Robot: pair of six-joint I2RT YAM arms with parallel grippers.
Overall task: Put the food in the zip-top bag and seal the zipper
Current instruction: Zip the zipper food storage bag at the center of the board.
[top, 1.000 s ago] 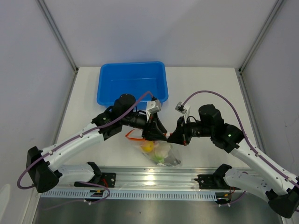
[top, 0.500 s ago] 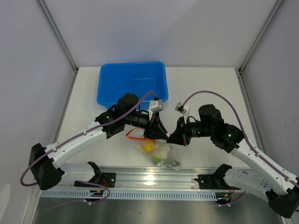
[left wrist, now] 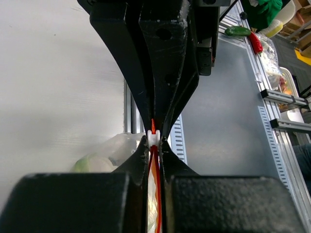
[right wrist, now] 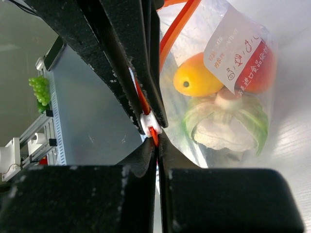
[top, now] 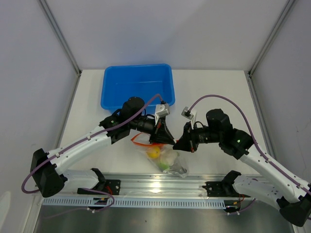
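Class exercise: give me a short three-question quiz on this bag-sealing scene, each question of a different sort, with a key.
1. True or false: the left gripper and the right gripper both have their fingers shut on the zipper.
2. Where is the cauliflower relative to the zip-top bag? A inside it; B beside it; C beneath it.
3. Fill in: the small slider on the zipper, between the two grippers, is ____ in colour.
Key: 1 true; 2 A; 3 white.
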